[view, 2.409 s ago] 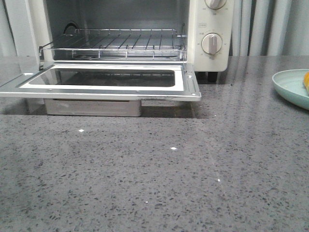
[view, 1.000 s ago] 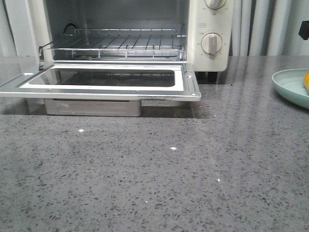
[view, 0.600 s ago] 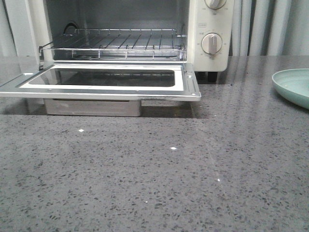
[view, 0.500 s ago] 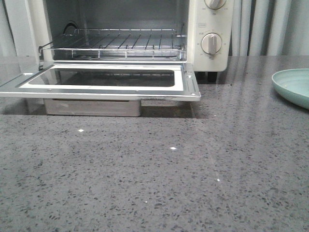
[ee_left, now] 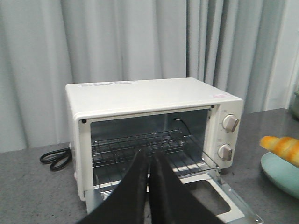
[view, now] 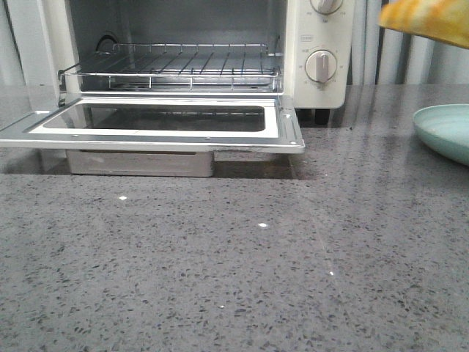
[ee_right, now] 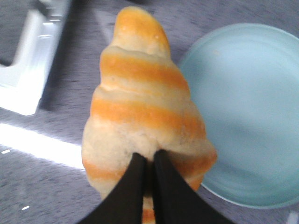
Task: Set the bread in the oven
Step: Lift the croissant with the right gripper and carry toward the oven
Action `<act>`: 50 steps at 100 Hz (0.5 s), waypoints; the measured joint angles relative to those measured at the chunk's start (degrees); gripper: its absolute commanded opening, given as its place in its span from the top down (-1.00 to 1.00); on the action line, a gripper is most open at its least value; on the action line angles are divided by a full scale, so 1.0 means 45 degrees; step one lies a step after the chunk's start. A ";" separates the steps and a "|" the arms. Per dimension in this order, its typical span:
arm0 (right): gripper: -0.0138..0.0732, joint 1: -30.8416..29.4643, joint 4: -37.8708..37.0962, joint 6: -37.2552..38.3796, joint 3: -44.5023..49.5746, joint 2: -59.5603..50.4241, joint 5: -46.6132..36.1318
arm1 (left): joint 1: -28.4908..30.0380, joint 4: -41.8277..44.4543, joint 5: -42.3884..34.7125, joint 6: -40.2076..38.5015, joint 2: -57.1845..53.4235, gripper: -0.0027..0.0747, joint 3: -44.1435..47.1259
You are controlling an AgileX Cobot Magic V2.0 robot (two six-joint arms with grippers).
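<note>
A: Nearest us, bare counter, nothing on it but speckle. Then the oven, door dropped flat and the rack sitting empty inside.

B: And the bread? Top right of the front view, a blurred orange wedge in the air, above the plate and to the right of the oven.

A: Right gripper has it. In its wrist view the two black fingers are pinched almost together into the fat end of the roll, the tapered end pointing away. The plate below holds nothing that I can see.

B: Left gripper?

A: Fingers pressed together, nothing between them, hanging in front of the oven and looking straight into the cavity.

B: So I'd call this the carry: lifted off the plate, not yet at the oven.

A: Agreed. The next move, I'd say, wants a sweep leftward across the counter, high enough to clear the door's front edge, then in over the rack and a release there.
</note>
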 measured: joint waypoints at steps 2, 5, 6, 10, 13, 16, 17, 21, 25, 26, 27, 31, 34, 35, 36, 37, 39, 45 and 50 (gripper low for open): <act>0.84 0.0285 0.0000 -0.0026 -0.0053 0.0000 0.0000 | 0.0000 0.0264 0.0094 -0.0241 0.0000 0.99 0.0000; 0.84 0.0677 0.0000 -0.0012 -0.0111 0.0000 0.0008 | 0.0000 0.0610 0.0254 -0.0563 0.0000 0.99 0.0000; 0.84 0.0876 0.0000 -0.0012 -0.0140 0.0000 0.0008 | 0.0000 0.0697 0.0297 -0.0643 0.0000 0.99 0.0000; 0.84 0.1487 0.0000 -0.0033 -0.0244 0.0000 0.0032 | 0.0000 0.1190 0.0547 -0.1107 0.0000 0.99 0.0000; 0.84 0.1890 0.0000 -0.0033 -0.0328 0.0000 0.0030 | 0.0000 0.1491 0.0681 -0.1383 0.0000 0.99 0.0000; 0.84 0.2293 0.0000 -0.0033 -0.0397 0.0000 0.0036 | 0.0000 0.1819 0.0817 -0.1649 0.0000 0.99 0.0000; 0.84 0.2486 0.0000 -0.0033 -0.0445 0.0000 0.0036 | 0.0000 0.1873 0.0844 -0.1696 0.0000 0.99 0.0000; 0.84 0.2963 0.0000 -0.0083 -0.0588 0.0000 0.0058 | 0.0000 0.2105 0.0939 -0.1872 0.0000 0.99 0.0000; 0.84 0.3491 0.0000 -0.0175 -0.0678 0.0000 0.0029 | 0.0000 0.2227 0.0967 -0.1987 0.0000 0.99 0.0000; 0.84 0.3572 0.0000 -0.0230 -0.0730 0.0000 -0.0004 | 0.0000 0.2258 0.0996 -0.1989 0.0000 0.99 0.0000; 0.84 0.3729 0.0000 -0.0232 -0.0752 0.0000 -0.0007 | 0.0000 0.2262 0.0996 -0.1989 0.0000 0.99 0.0000; 0.84 0.4145 0.0000 -0.0428 -0.0911 0.0062 -0.0087 | 0.0000 0.2335 0.0996 -0.2060 0.0000 0.99 0.0000; 0.84 0.4375 0.0000 -0.0525 -0.1047 0.0160 -0.0151 | 0.0000 0.2363 0.0996 -0.2083 0.0000 0.99 0.0000; 0.84 0.4427 0.0000 -0.0559 -0.1126 0.0187 -0.0178 | 0.0000 0.2363 0.0996 -0.2083 0.0000 0.99 0.0000; 0.84 0.4525 -0.0032 -0.0557 -0.1170 0.0220 -0.0180 | 0.0000 0.2387 0.0996 -0.2092 0.0000 0.99 0.0000; 0.84 0.4569 -0.0059 -0.0609 -0.1216 0.0292 -0.0208 | 0.0000 0.2381 0.0996 -0.2092 0.0000 0.99 0.0000; 0.84 0.4692 -0.0121 -0.0629 -0.1359 0.0418 -0.0204 | 0.0000 0.2381 0.0996 -0.2114 0.0000 0.99 0.0000; 0.84 0.4945 -0.0343 -0.0711 -0.1864 0.0865 -0.0231 | 0.0000 0.2411 0.0996 -0.2123 0.0000 0.99 0.0000; 0.84 0.5040 -0.0606 -0.0731 -0.2284 0.1337 -0.0231 | 0.0000 0.2420 0.0996 -0.2145 0.0000 0.99 0.0000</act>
